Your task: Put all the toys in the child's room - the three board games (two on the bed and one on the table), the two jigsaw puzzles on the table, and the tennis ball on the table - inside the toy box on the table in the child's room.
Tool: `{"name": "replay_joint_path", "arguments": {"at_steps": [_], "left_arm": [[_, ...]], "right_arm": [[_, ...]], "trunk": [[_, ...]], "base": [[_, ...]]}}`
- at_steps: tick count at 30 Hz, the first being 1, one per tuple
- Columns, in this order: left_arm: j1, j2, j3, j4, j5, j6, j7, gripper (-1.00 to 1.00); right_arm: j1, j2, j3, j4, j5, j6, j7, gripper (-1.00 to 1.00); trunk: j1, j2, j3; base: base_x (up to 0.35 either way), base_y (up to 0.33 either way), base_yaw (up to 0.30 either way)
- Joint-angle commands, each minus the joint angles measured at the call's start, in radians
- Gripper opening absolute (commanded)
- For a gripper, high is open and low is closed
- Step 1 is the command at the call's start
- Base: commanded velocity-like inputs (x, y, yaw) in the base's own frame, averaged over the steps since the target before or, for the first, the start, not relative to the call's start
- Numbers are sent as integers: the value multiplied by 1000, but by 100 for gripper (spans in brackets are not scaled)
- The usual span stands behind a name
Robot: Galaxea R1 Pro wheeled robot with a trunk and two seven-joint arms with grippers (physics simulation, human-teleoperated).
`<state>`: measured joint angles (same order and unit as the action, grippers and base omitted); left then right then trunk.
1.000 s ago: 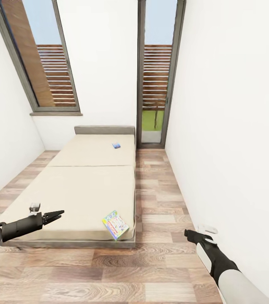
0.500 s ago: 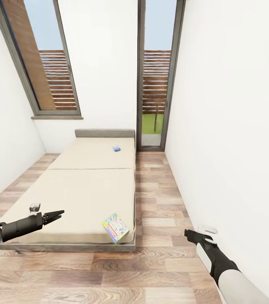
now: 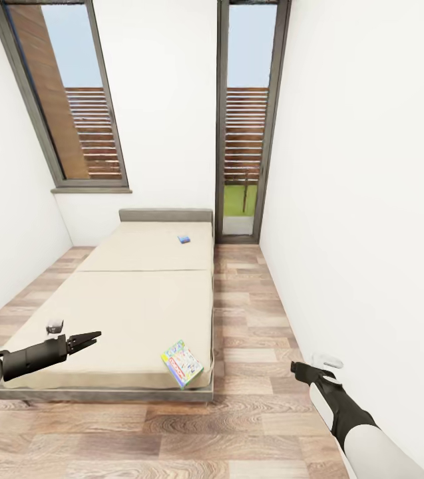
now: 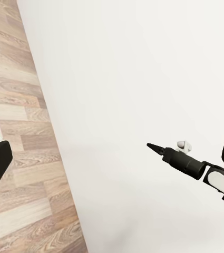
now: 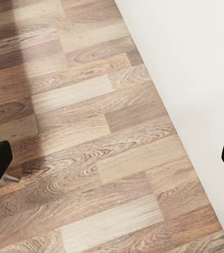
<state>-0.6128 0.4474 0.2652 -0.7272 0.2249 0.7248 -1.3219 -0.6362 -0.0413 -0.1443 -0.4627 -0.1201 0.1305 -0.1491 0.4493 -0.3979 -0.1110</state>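
Ahead of us the bed [image 3: 125, 293] runs lengthwise toward the far wall. One board game [image 3: 182, 363] lies on its near right corner, a second board game [image 3: 184, 239] far back by the headboard [image 3: 165, 215]. Right of the bed a strip of floor [image 3: 251, 313] leads to a glass door [image 3: 243, 126]; a window [image 3: 65, 100] stands behind on the left.

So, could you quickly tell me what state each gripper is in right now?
Left gripper: open, holding nothing, over the bed.
Right gripper: open and empty, above the floor.
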Motion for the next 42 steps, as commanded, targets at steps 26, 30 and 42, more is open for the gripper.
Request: {"name": "replay_joint_path", "arguments": {"at_steps": [26,30,42], "left_arm": [[-1,0,0,0,2,10,-2,100],[-1,0,0,0,2,10,-2,100],[-1,0,0,0,2,10,-2,100]], "right_arm": [[0,0,3,-3,-12,-57,-3,100],[0,0,3,-4,-12,-68,-3,100],[0,0,3,-2,-10,-73,-4,100]], "trunk": [[1,-2,35],[1,-2,36],[1,-2,37]], "base": [[-28,73,9],[-106,254,7],[-111,265,1]]}}
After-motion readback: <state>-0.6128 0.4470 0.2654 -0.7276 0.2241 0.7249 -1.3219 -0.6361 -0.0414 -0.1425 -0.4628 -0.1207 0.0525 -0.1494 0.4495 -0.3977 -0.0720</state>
